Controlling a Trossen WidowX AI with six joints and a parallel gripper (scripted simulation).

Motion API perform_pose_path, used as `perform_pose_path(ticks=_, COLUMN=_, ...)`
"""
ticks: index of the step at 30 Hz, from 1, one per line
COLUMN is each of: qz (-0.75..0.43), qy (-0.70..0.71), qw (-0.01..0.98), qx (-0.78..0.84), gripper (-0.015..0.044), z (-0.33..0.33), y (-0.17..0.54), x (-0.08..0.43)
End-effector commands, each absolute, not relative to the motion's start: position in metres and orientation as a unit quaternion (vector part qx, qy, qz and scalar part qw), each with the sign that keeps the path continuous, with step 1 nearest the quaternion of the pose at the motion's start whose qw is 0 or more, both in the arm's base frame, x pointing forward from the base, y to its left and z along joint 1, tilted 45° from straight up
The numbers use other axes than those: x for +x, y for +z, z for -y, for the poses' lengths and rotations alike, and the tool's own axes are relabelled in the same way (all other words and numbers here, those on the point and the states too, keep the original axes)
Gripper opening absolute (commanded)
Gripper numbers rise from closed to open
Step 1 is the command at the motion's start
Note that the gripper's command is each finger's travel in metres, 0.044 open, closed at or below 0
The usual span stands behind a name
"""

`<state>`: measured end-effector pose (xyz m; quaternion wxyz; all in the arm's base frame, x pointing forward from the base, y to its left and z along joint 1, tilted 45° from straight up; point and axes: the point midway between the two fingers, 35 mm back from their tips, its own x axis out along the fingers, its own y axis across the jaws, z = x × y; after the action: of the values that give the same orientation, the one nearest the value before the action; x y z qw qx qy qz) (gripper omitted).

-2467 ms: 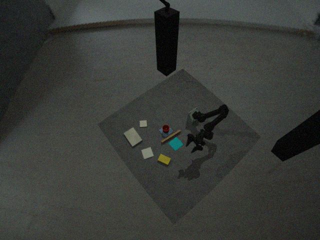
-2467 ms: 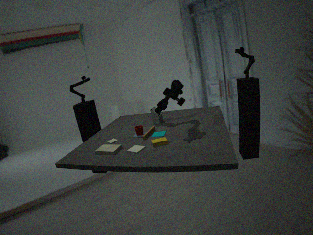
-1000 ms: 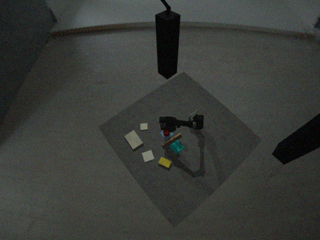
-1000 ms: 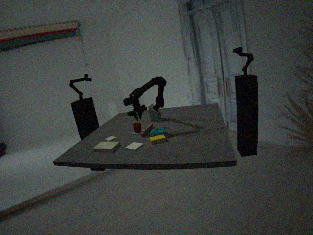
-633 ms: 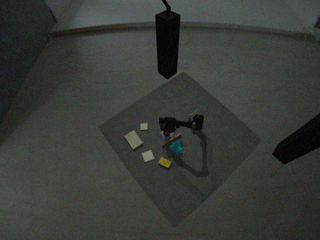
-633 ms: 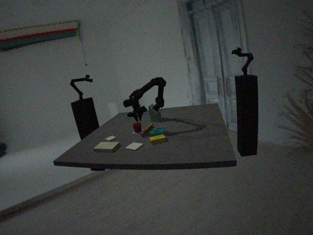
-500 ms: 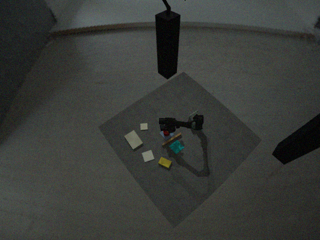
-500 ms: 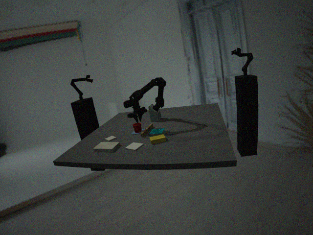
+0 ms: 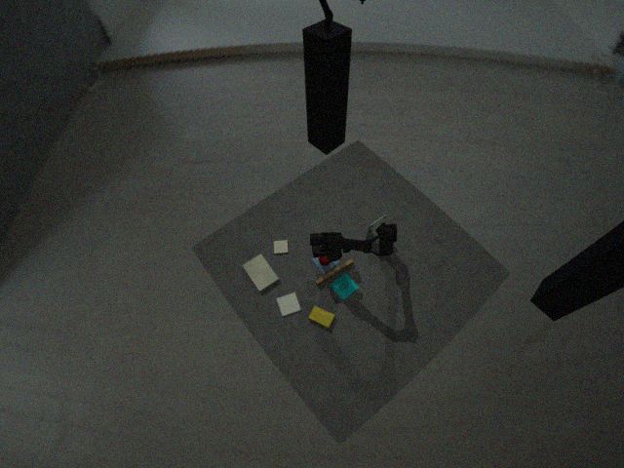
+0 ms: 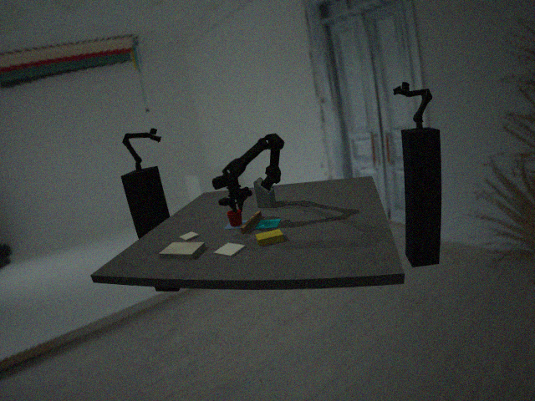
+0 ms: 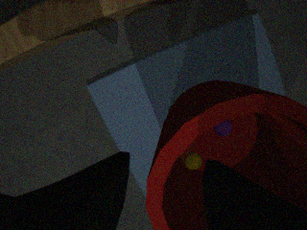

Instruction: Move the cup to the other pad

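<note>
my gripper right above red cup, jaws parted, gripping nothing; one finger outside rim, other finger over cup mouth. cup upright on pale blue pad, near table middle, toward my base side. marbles inside: yellow marble, purple marble. wooden bar just beyond blue pad, teal pad on its far side. yellow block and three cream tiles lie toward opposite table edges.
</note>
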<state>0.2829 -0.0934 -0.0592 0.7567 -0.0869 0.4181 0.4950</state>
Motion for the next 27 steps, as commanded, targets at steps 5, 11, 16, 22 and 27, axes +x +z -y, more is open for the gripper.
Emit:
perform_pose_path(ticks=5, qz=-0.419, qy=0.495, qw=0.757, qx=-0.082, gripper=0.0148, z=0.0827, y=-0.0696, x=0.2833)
perform_pose_path(ticks=11, qz=-0.418, qy=0.495, qw=0.757, qx=-0.081, gripper=0.0148, z=0.0775, y=-0.0744, x=0.2839)
perform_pose_path(ticks=16, qz=-0.418, qy=0.497, qw=0.756, qx=-0.085, gripper=0.0095, z=0.0789, y=-0.0729, x=0.2842)
perform_pose_path(ticks=22, qz=-0.418, qy=0.497, qw=0.756, qx=-0.085, gripper=0.0036, z=0.0789, y=-0.0729, x=0.2842)
perform_pose_path(ticks=27, qz=-0.418, qy=0.497, qw=0.756, qx=-0.085, gripper=0.0002, z=0.0789, y=-0.0729, x=0.2842)
